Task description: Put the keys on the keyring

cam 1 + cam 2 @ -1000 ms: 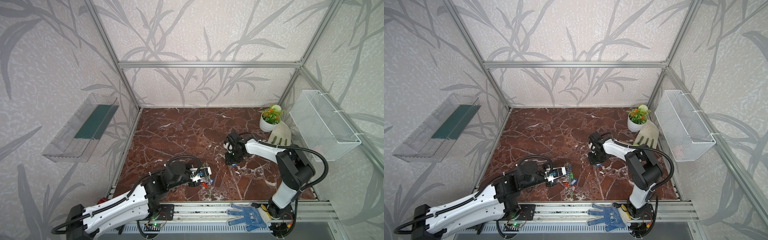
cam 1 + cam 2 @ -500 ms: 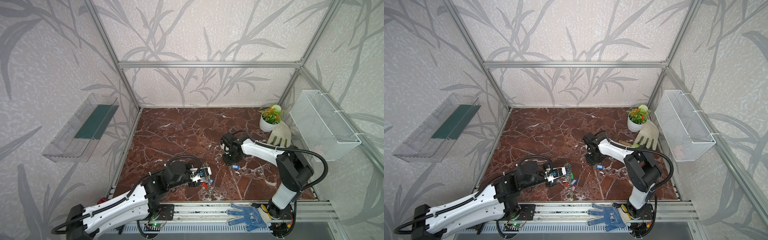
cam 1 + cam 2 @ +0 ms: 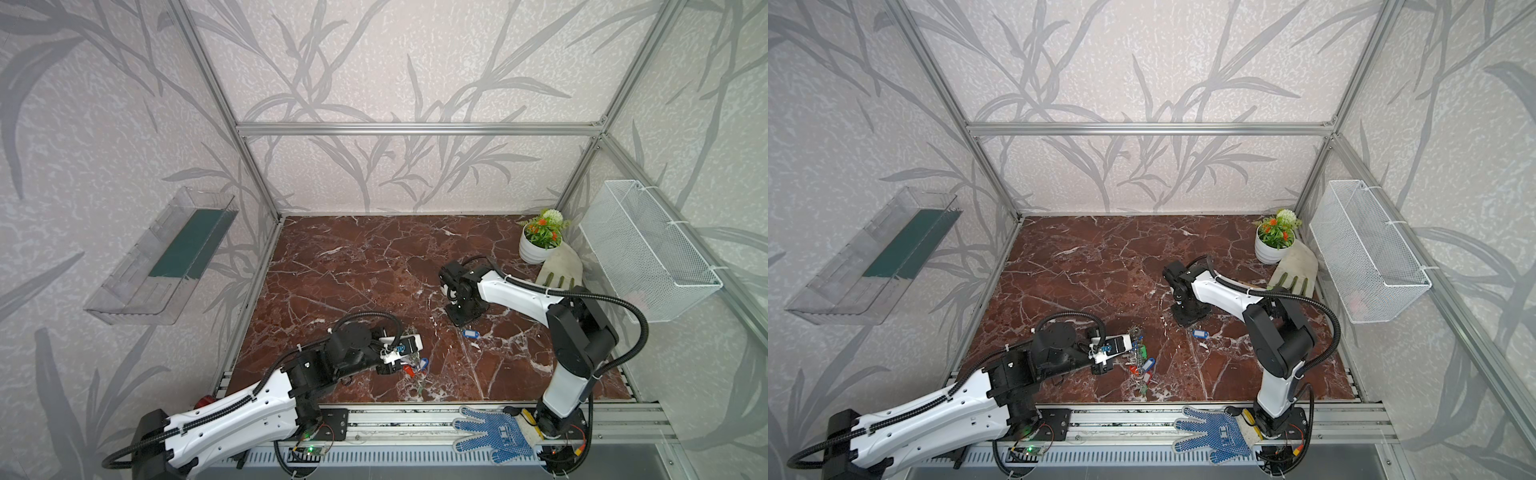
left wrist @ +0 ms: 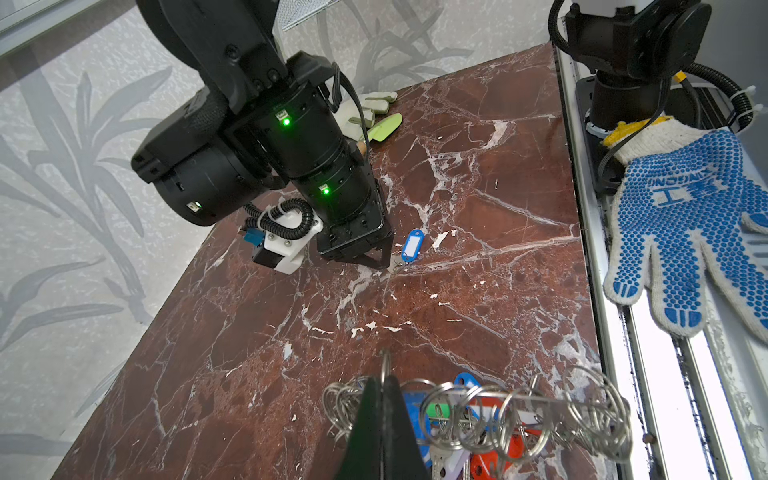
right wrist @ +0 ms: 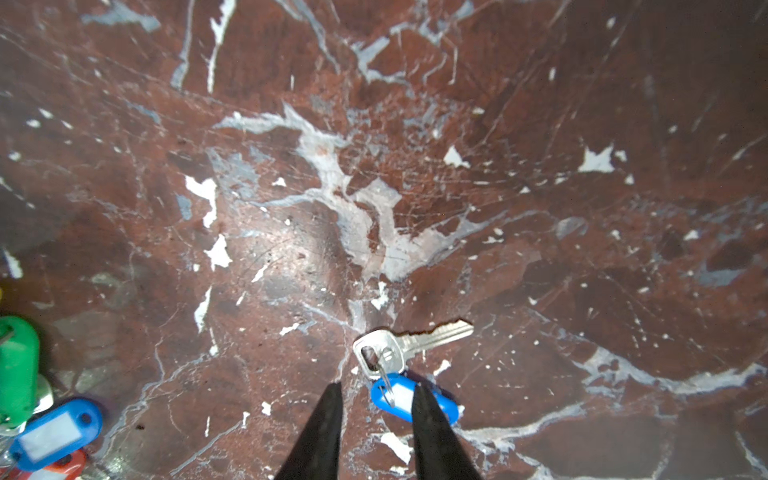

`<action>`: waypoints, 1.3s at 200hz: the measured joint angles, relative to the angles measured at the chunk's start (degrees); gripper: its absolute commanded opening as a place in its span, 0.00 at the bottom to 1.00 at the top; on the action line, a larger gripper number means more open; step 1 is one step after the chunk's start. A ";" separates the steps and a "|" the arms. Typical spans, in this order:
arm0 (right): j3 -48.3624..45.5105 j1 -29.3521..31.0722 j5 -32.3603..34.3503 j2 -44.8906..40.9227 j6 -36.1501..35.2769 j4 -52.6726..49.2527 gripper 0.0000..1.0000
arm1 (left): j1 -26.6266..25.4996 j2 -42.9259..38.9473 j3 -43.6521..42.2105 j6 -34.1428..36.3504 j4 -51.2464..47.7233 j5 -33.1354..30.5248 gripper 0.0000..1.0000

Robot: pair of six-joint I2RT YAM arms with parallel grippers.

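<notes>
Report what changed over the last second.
The right gripper rose slightly and turned with its jaws open, and the blue-tagged key now shows loose on the table beside it. Unchanged: the left gripper, shut on the keyring, and the other tagged keys near it.

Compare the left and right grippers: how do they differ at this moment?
The left gripper is shut, pinching a wire ring of the keyring; the right gripper has its jaws apart and holds nothing. The left gripper reaches roughly level near the front edge of the table; the right gripper points down over a lone blue-tagged key. Both have black tapered fingers.
</notes>
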 measured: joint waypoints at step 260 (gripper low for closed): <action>-0.24 -1.03 -3.02 2.80 -1.22 -1.40 0.00 | -0.26 -0.02 0.00 0.00 -0.13 0.00 0.00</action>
